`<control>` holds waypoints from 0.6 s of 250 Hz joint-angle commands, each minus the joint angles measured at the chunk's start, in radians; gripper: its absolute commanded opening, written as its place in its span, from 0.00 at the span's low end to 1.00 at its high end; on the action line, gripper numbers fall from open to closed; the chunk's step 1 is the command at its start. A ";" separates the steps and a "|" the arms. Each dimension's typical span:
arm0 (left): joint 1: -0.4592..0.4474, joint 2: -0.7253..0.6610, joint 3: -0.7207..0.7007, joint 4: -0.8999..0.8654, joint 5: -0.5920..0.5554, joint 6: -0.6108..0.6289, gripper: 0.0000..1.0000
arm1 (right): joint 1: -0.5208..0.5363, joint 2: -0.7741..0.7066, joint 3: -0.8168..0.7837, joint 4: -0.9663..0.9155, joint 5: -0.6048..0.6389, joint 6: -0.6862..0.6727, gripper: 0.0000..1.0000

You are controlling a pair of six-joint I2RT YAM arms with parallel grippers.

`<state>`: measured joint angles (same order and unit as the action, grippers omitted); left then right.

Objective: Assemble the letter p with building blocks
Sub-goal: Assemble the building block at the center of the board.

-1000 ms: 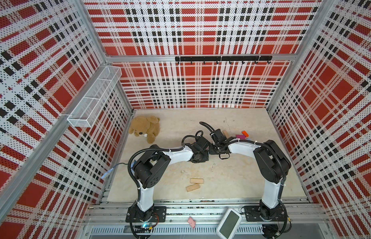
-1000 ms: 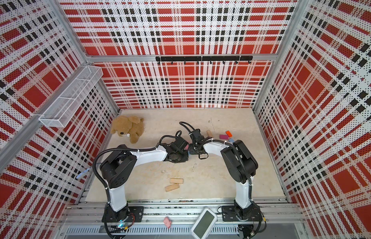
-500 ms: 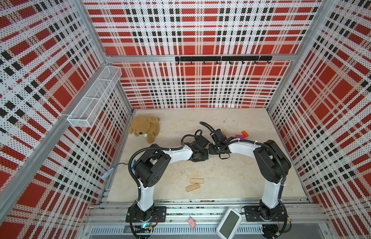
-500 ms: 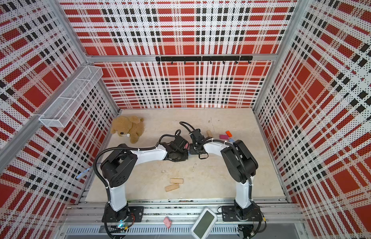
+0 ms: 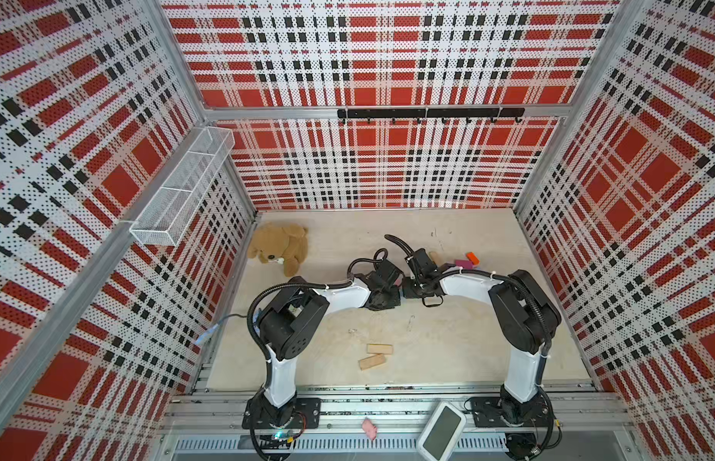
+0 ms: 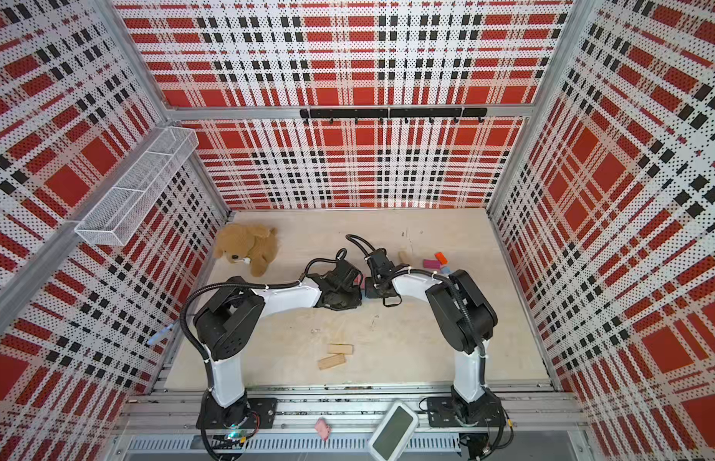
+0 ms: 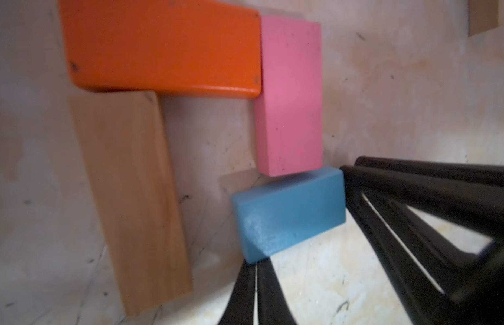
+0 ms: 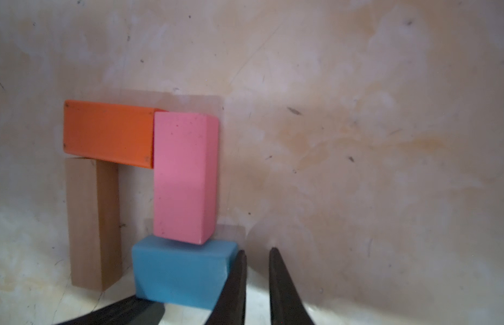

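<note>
Four building blocks point(image 7: 161, 47) lay near the middle of the desk point(image 5: 467, 319) as an unfinished p: orange block point(image 8: 107, 132) as top bar, tan block point(image 8: 90, 222) as stem, pink block point(image 8: 186, 177) as the bowl's side, blue block point(image 8: 183, 273) askew at its free end. The left pincer point(image 7: 256, 270), closed and empty, and the right pincer point(image 8: 257, 250), barely parted and empty, stood at the blue block, which seemingly needed nudging square toward the stem. No writing was legible.
</note>
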<state>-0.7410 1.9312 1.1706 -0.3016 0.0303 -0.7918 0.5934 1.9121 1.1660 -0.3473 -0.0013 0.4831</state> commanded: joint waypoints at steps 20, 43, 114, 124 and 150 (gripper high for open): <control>0.010 0.029 0.017 -0.008 0.000 0.011 0.10 | -0.003 0.020 0.023 -0.002 -0.015 0.001 0.18; 0.010 0.029 0.019 -0.007 0.001 0.011 0.10 | -0.003 0.018 0.023 -0.001 -0.018 0.000 0.18; 0.014 0.025 0.017 -0.009 0.000 0.013 0.10 | -0.003 0.029 0.027 0.001 -0.026 0.000 0.18; 0.015 0.025 0.016 -0.009 0.000 0.013 0.10 | -0.004 0.030 0.027 0.001 -0.026 -0.001 0.18; 0.019 0.023 0.014 -0.010 0.000 0.014 0.10 | -0.003 0.031 0.028 0.002 -0.029 0.000 0.18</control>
<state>-0.7334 1.9320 1.1706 -0.2996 0.0414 -0.7818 0.5934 1.9198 1.1774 -0.3477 -0.0200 0.4828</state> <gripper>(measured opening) 0.101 0.180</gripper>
